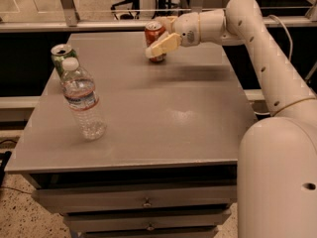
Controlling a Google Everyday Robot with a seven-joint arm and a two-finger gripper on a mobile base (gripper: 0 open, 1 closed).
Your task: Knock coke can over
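Observation:
The coke can (154, 32), red-orange with a silver top, stands at the far edge of the grey table (163, 118), about upright. My gripper (158, 44) reaches in from the right on the white arm (257, 38). It is right at the can's front and right side, covering the can's lower part. It looks in contact with the can.
A green can (61, 57) stands at the table's left edge, with a clear plastic water bottle (83, 99) just in front of it. The robot's white body (277, 182) fills the lower right. Drawers (146, 202) sit under the table front.

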